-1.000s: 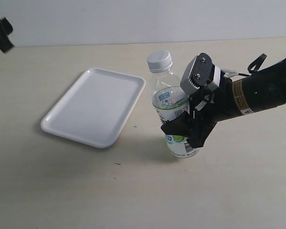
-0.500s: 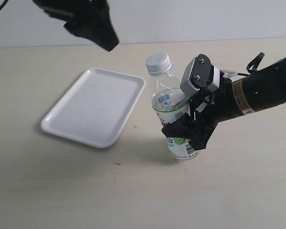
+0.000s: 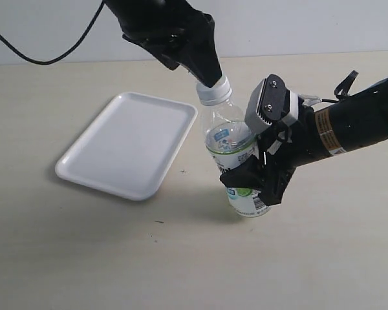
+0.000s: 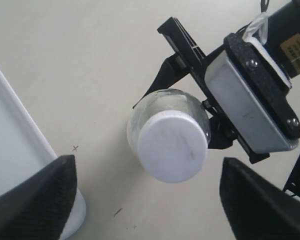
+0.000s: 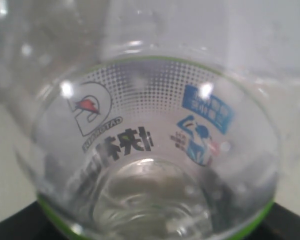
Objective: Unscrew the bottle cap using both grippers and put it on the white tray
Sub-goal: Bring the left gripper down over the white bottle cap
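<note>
The clear bottle (image 3: pixel 236 152) with its green-and-white label stands tilted on the table, and my right gripper (image 3: pixel 253 173) is shut on its lower body. The bottle (image 5: pixel 140 135) fills the right wrist view. The white bottle cap (image 3: pixel 215 92) is still on the neck. My all-black left gripper (image 3: pixel 207 72) hangs right above the cap and hides its top edge in the exterior view. From the left wrist the cap (image 4: pixel 173 145) shows end-on between the two fingers (image 4: pixel 35 197), which stand wide apart and clear of it. The white tray (image 3: pixel 126 145) lies left of the bottle.
The right arm's grey-white block (image 4: pixel 247 105) sits close beside the bottle neck. A corner of the tray (image 4: pixel 12 145) lies near one left finger. Bare beige table (image 3: pixel 181 258) surrounds the bottle, and a pale wall (image 3: pixel 297 26) runs behind.
My left arm has swept in from the upper left and come down over the cap. The right gripper and the bottle have barely moved.
</note>
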### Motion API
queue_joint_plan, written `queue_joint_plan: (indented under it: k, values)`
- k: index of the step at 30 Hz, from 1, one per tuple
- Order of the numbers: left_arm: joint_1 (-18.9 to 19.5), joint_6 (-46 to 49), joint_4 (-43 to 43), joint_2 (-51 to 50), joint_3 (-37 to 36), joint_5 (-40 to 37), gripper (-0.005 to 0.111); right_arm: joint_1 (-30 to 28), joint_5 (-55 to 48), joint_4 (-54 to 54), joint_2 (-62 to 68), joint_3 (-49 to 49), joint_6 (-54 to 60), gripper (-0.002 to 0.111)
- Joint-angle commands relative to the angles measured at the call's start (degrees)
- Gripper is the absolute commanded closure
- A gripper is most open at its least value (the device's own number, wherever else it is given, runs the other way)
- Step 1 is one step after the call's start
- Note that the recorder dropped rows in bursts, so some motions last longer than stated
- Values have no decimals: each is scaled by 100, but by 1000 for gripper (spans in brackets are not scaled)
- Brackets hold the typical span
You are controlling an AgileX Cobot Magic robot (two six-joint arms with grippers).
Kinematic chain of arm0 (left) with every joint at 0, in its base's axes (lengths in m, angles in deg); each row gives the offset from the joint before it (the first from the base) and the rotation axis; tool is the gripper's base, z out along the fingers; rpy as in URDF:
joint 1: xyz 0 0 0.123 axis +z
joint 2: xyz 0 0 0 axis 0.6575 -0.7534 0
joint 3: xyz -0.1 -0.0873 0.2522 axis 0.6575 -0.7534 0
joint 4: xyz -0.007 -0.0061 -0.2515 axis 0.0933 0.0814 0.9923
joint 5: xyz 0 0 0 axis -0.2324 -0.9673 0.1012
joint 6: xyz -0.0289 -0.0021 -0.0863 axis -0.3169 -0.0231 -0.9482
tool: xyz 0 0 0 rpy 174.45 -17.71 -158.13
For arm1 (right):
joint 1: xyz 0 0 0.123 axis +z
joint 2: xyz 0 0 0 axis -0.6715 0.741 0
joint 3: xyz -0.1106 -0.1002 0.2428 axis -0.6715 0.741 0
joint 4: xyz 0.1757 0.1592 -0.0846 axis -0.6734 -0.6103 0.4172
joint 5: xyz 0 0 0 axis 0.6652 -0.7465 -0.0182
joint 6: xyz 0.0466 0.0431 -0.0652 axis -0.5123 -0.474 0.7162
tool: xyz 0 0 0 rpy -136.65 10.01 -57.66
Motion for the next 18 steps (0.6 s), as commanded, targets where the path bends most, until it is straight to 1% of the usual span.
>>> queue_joint_plan:
  k: [1,3,8,18]
  values:
    - [-10,-45,153,-37,54,-11,31,6,-46,205,-10,15,67,108]
    - [-10,-57,179,-41,54,-11,31,6,-46,205,-10,15,65,108]
    - [-10,-57,561,-50,54,-11,31,6,-46,205,-10,15,170,108]
    - [-10,-349,441,-152,54,-11,31,6,-46,205,-10,15,197,108]
